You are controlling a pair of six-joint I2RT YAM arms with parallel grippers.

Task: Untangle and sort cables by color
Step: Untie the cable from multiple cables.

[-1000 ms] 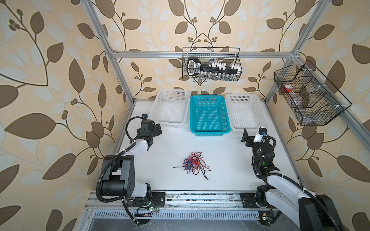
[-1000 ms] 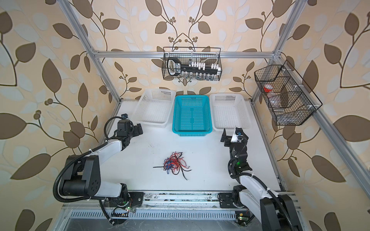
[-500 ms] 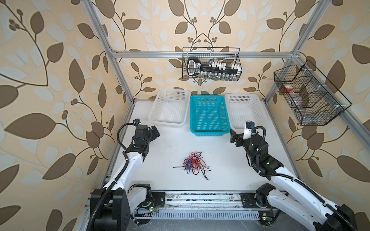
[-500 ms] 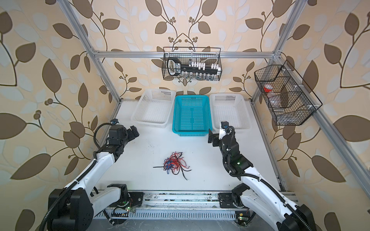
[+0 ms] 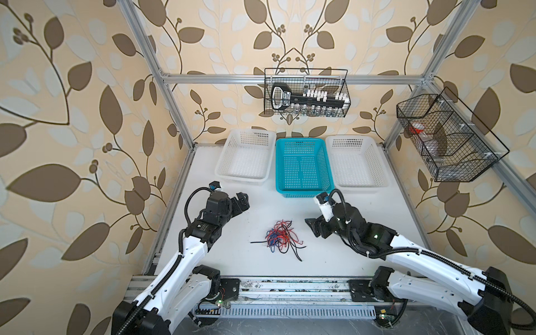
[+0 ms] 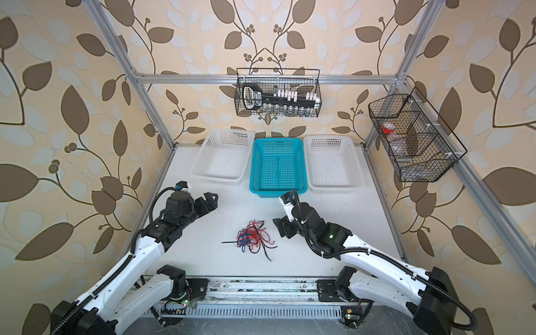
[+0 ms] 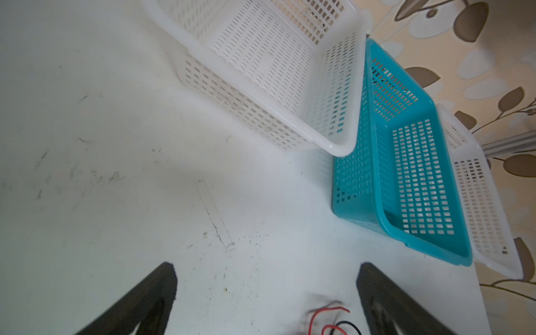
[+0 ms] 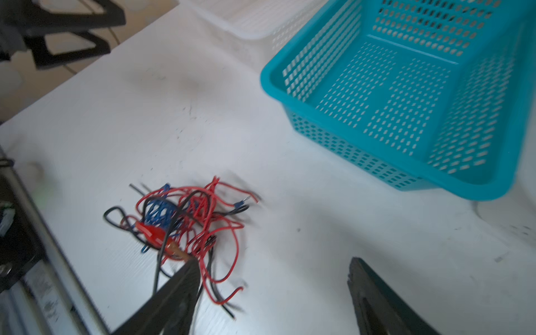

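Right tool (image 5: 312,229) gapes beside cables (image 5: 279,236).

Your white table (image 5: 232,261) carried three slotted plastic baskets in a row at its 12 o'clock edge: a white basket (image 5: 240,177) toward 11, a teal basket (image 5: 301,191) at 12, a second white basket (image 5: 362,185) toward 1, side by side. One black wire rack (image 5: 345,98) hung at 12 on the back rail (image 5: 217,78), another wire rack (image 5: 464,162) at 2.
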